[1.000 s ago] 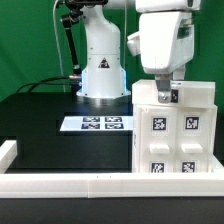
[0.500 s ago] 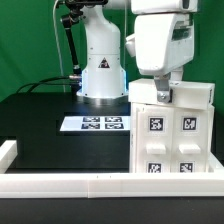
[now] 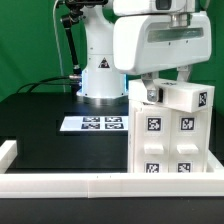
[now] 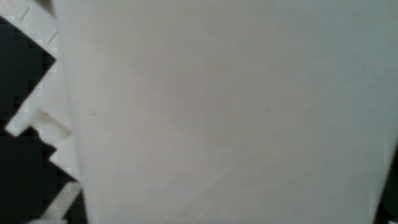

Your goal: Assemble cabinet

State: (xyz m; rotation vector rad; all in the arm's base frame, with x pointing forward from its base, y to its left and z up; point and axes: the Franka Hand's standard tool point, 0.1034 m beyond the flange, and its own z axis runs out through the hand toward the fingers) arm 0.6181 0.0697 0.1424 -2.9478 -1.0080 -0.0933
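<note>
The white cabinet body point(image 3: 172, 145) stands at the exterior view's right, with square black-and-white tags on its front. A white cabinet top piece point(image 3: 186, 97) with tags lies tilted across its top. My gripper point(image 3: 152, 93) hangs right over the body's top edge toward the exterior view's left. It appears shut on the end of that top piece, with grey fingers showing. In the wrist view a plain white surface point(image 4: 231, 110) fills almost the whole picture, and my fingers do not show there.
The marker board point(image 3: 94, 123) lies flat on the black table in front of the robot base point(image 3: 101, 70). A long white border rail point(image 3: 70, 183) runs along the table's near edge, with a raised end at the exterior view's left.
My hand has swung toward the exterior view's left and looms larger. The top piece, level on the body before, now sits tilted with a tag facing out.
</note>
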